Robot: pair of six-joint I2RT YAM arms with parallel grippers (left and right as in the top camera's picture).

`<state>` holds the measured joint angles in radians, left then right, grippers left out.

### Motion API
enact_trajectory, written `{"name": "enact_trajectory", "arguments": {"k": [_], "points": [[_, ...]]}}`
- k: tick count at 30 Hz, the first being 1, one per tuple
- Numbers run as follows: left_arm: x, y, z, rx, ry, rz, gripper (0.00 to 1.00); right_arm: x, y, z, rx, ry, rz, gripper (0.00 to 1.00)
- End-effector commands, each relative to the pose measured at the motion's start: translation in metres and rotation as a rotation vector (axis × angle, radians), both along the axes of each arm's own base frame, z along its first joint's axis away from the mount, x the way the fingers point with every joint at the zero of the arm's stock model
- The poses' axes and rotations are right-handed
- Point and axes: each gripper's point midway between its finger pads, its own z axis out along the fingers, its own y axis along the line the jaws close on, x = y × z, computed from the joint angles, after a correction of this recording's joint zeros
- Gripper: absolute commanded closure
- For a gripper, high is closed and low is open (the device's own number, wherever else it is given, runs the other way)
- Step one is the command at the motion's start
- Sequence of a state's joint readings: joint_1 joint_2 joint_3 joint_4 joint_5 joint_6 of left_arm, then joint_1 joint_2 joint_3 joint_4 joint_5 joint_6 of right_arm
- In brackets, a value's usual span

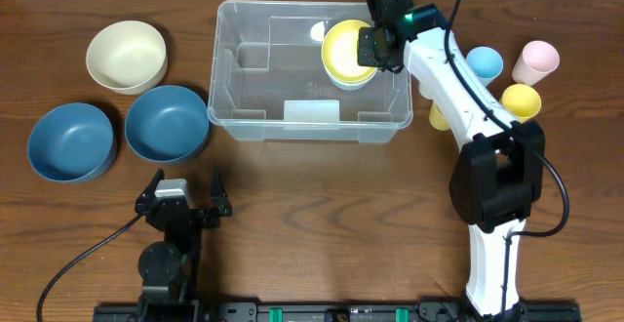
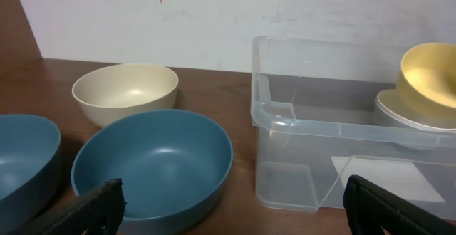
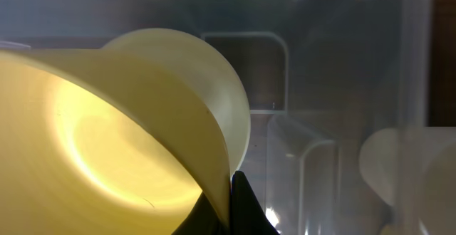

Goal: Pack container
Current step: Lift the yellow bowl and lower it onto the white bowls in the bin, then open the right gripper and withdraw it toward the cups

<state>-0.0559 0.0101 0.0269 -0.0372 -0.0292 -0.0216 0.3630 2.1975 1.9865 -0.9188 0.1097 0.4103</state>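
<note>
R claw is pinching yellow bowl rim over container, right end. Should be lowering level b4 releasing. L claw is gaping open.

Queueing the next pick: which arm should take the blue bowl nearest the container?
Left. The left gripper is open, empty and just in front of that blue bowl. The right gripper is shut on the yellow bowl over the container, farther away.
</note>
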Motion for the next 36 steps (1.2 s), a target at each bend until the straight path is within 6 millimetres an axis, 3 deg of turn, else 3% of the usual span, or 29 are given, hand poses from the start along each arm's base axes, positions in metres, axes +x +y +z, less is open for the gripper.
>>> {"name": "enact_trajectory", "arguments": {"k": [1, 4, 5, 8, 9, 16, 21, 26, 33, 36], "points": [[-0.001, 0.003, -0.018, 0.017, 0.051, 0.011, 0.02, 0.005, -0.004, -0.003, -0.007, -0.005, -0.026, 0.99], [-0.001, 0.003, -0.018, 0.017, 0.051, 0.011, 0.02, 0.007, -0.003, -0.002, -0.001, -0.015, -0.024, 0.97], [-0.001, 0.003, -0.018, 0.017, 0.051, 0.011, 0.02, 0.007, -0.003, -0.002, 0.0, -0.016, -0.024, 0.89], [-0.001, 0.003, -0.018, 0.017, 0.051, 0.011, 0.02, 0.008, -0.002, -0.002, 0.002, -0.02, -0.024, 0.52], [-0.001, 0.003, -0.018, 0.017, 0.051, 0.011, 0.02, 0.008, -0.002, -0.002, 0.002, -0.02, -0.023, 0.43], [-0.001, 0.003, -0.018, 0.017, 0.051, 0.011, 0.02, 0.002, -0.004, -0.004, -0.03, 0.002, 0.025, 0.27], [-0.001, 0.003, -0.018, 0.017, 0.051, 0.011, 0.02, -0.014, 0.001, 0.003, -0.015, 0.059, 0.085, 0.12], [-0.001, 0.003, -0.018, 0.017, 0.051, 0.011, 0.02, -0.041, -0.002, 0.039, -0.024, 0.108, 0.118, 0.06], [-0.001, 0.003, -0.018, 0.017, 0.051, 0.011, 0.02, -0.068, -0.004, 0.126, -0.001, 0.012, 0.165, 0.03], [-0.001, 0.003, -0.018, 0.017, 0.051, 0.011, 0.02, -0.084, -0.015, 0.159, 0.007, -0.024, 0.151, 0.01]]}}
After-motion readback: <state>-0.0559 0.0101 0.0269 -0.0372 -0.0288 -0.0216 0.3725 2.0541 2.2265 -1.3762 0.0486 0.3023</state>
